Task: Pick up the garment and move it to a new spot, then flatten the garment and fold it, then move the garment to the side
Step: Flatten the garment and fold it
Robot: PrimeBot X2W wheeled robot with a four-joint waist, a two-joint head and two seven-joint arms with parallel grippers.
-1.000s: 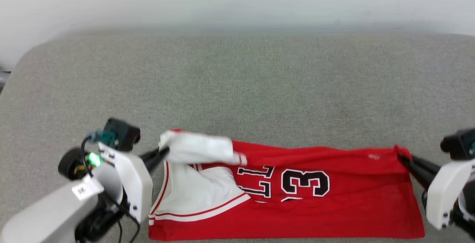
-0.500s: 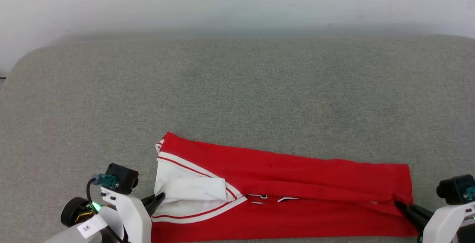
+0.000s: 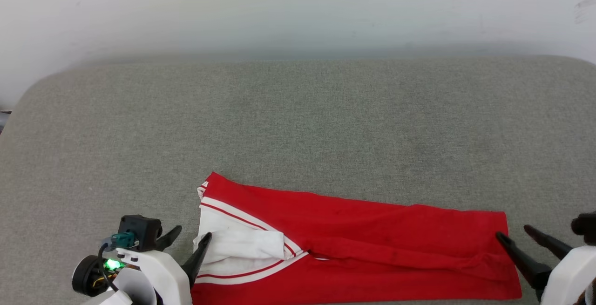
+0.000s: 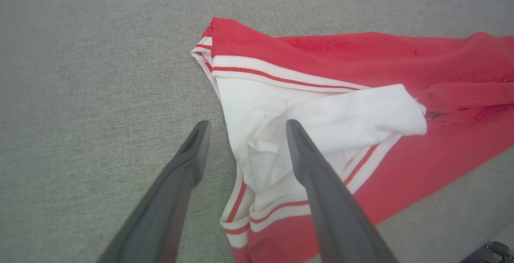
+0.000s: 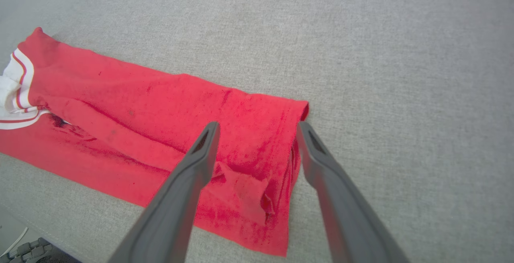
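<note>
Well, L end effector (image 3: 193,231) + R end effector (image 3: 512,231) released; creased red garment (image 3: 354,230), folded oblong.

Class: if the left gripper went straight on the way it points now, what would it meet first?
Most likely the garment: its white sleeve lies just ahead of the open left gripper, one finger over cloth, the other over the grey cushion. Its height above the cloth is unclear.

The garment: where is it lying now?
In the head view the garment lies as a long folded strip low on the grey surface, white-sleeved end at the open left gripper, red end at the open right gripper.
</note>
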